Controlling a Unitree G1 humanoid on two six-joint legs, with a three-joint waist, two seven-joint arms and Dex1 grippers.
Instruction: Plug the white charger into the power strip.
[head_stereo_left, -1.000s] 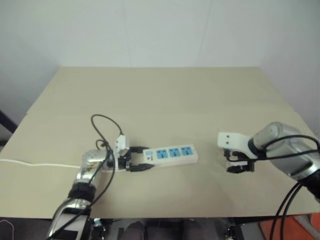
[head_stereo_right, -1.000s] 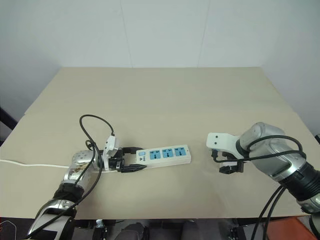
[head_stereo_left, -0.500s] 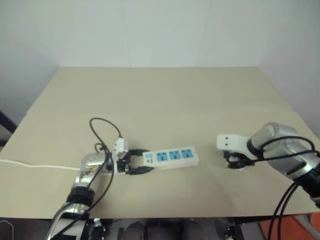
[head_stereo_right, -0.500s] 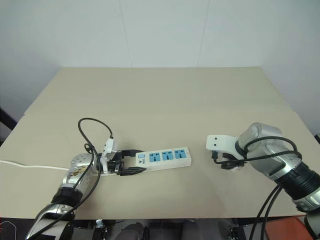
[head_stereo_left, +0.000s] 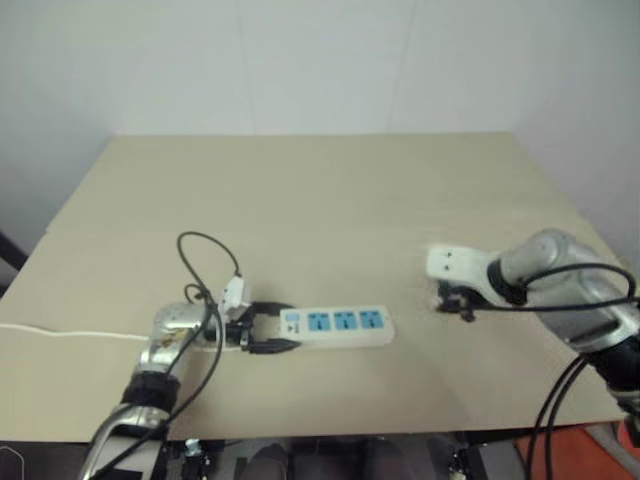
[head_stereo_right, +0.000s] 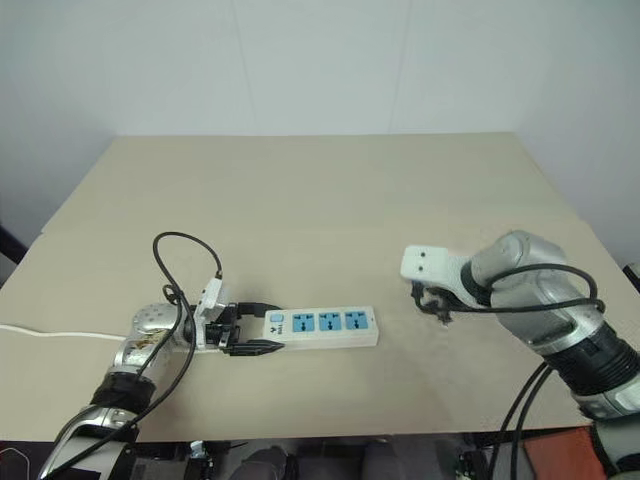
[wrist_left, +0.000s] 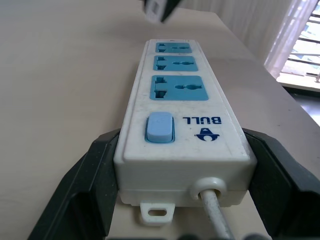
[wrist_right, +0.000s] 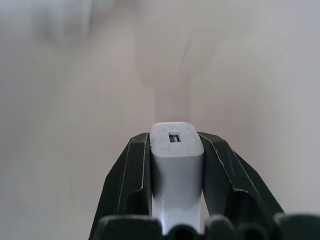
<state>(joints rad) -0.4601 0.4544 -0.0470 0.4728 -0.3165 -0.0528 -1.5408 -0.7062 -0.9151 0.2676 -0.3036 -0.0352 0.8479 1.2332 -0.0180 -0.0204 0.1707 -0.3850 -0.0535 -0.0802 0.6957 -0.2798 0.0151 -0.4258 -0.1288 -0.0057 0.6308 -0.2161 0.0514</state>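
Pale walls back a beige table (head_stereo_left: 330, 190), bare over most of its top. Right gripper (wrist_right: 176, 165) is clamped on the white charger (wrist_right: 176, 150), one black finger (wrist_right: 131, 175) pressed to each long side of the block; the charger's end face with a small slot faces the wrist camera. From the head views this gripper (head_stereo_right: 432, 300) hangs above the table on the right side, tipped downward, well apart from the strip, its white housing facing inward toward table centre. Left gripper (wrist_left: 180, 165) is closed on the power strip (wrist_left: 180, 100) at the switch end, a black finger (wrist_left: 85, 185) against each side wall, the pale blue switch (wrist_left: 159, 127) just past the grip and three blue sockets running away beyond it. The strip (head_stereo_right: 320, 326) lies flat on the near-middle part of the table, long axis running left to right, sockets facing up. Its thin white cord (head_stereo_left: 60, 333) leaves the gripped end and trails off toward the table's left edge. A black cable (head_stereo_left: 205, 255) loops up over the left wrist.
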